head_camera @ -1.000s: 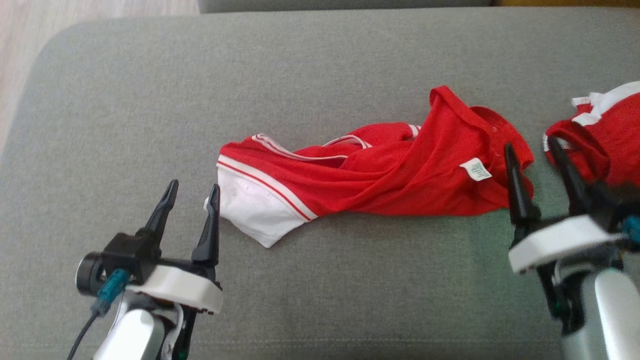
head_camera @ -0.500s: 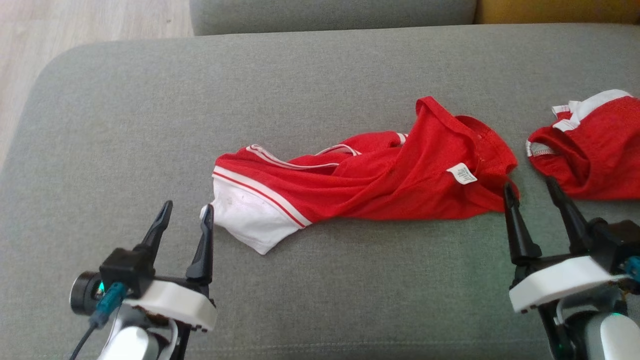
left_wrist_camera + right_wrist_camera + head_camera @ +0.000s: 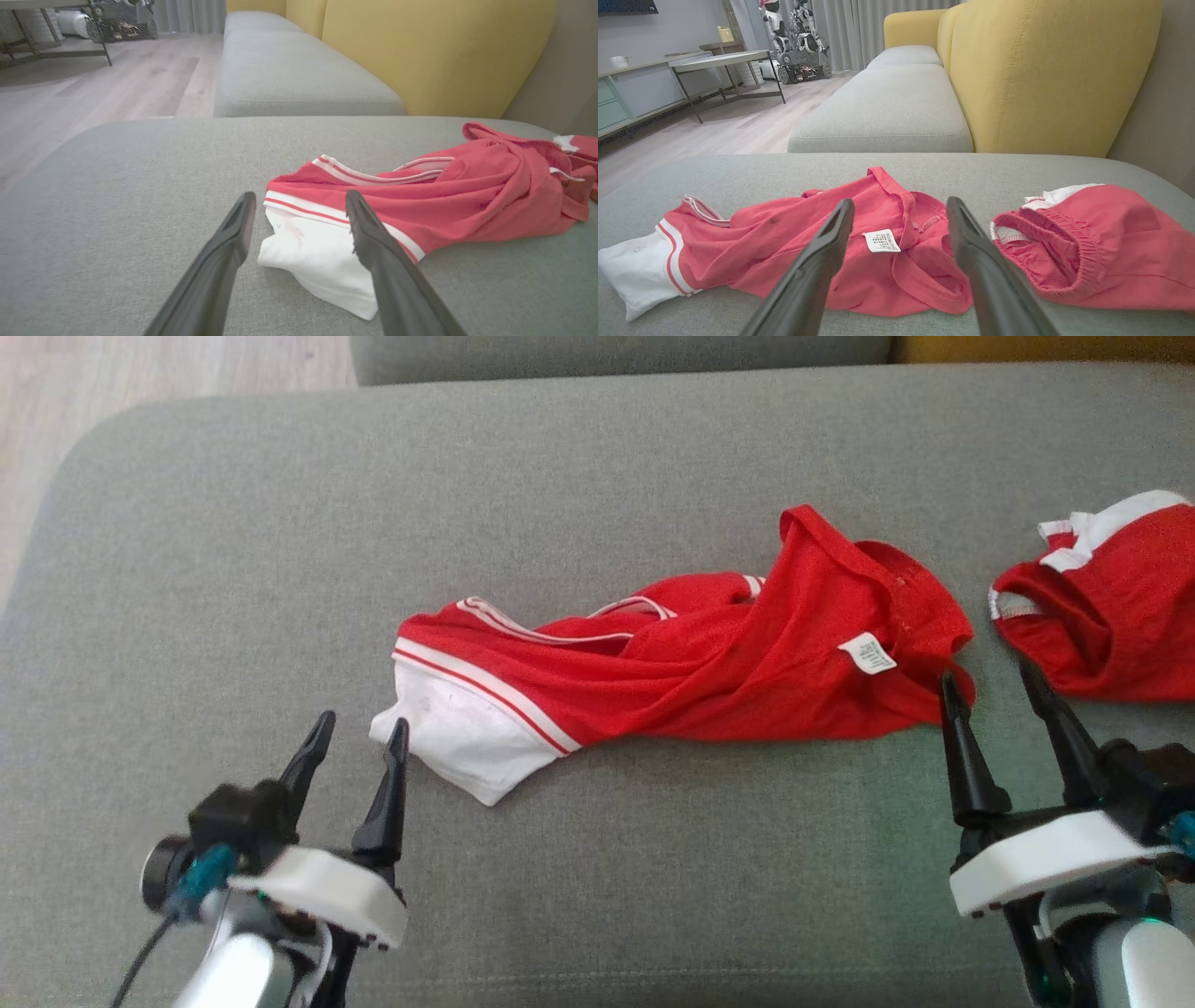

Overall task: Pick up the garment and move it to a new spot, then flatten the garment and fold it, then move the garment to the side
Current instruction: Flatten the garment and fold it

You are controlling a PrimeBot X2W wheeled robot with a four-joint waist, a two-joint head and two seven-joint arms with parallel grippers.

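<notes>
A red garment (image 3: pixel 709 667) with a white end panel and white stripes lies crumpled across the grey cushion (image 3: pixel 579 504); a white care label shows near its right end. My left gripper (image 3: pixel 359 733) stands open just left of the white end (image 3: pixel 322 252), its right fingertip at the fabric's corner. My right gripper (image 3: pixel 990 677) is open at the garment's right end (image 3: pixel 887 252), nothing between its fingers. In the left wrist view my left gripper (image 3: pixel 301 200) frames the white panel.
A second red piece with a red elastic waistband (image 3: pixel 1102 607) and white trim lies at the right, close to my right gripper (image 3: pixel 901 205). The cushion's rounded left edge drops to wooden floor (image 3: pixel 37 448). Another grey seat (image 3: pixel 887 107) and yellow backrest (image 3: pixel 1045 70) lie beyond.
The head camera has shifted a little. My right gripper has drawn back from between the two red pieces toward the cushion's front. My left gripper has dropped slightly; both stay open.
</notes>
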